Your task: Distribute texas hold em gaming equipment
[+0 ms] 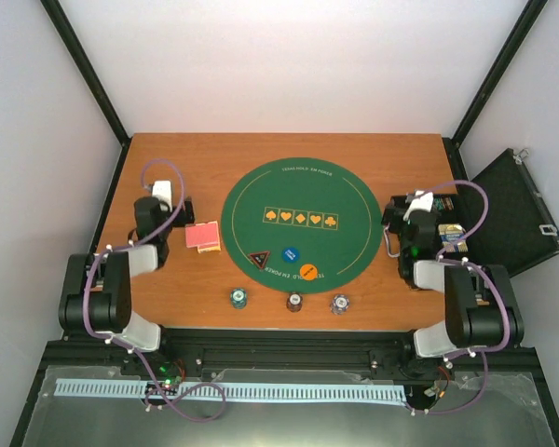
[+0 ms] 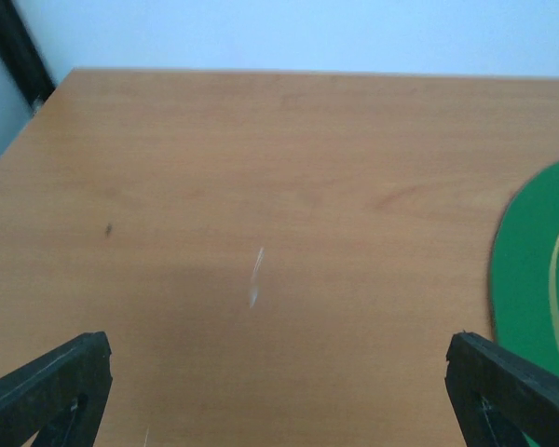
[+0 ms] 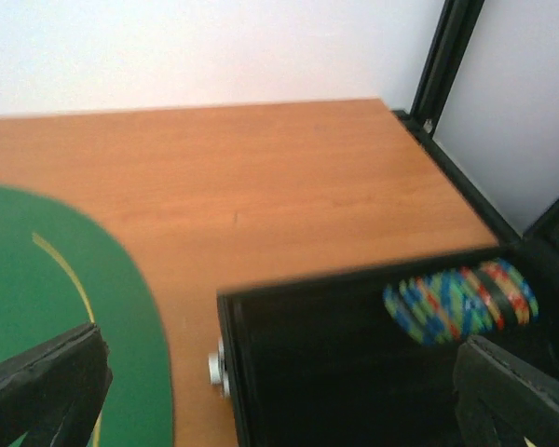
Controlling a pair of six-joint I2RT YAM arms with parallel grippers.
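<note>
Nearest the arm bases, 3 chip stacks (image 1: pixel 295 302) are lined up on the table (image 1: pixel 168 158), just off the mat's (image 1: pixel 298 191) near rim. On the mat's near part a marker (image 1: pixel 258 260), blue disc (image 1: pixel 290 253) & orange disc (image 1: pixel 307 270) are laid close together. Cards (image 1: pixel 203 237) are piled just left of the mat, undealt. L gripper (image 2: pixel 278 358) is held wide open, empty, over bare table; R gripper (image 3: pixel 279 354) is likewise wide open & empty, at the case (image 3: pixel 261 307). More chips (image 3: pixel 461 300) are racked inside it. Judged approx. halfway: cards & racked chips remain to be handed out.
</note>
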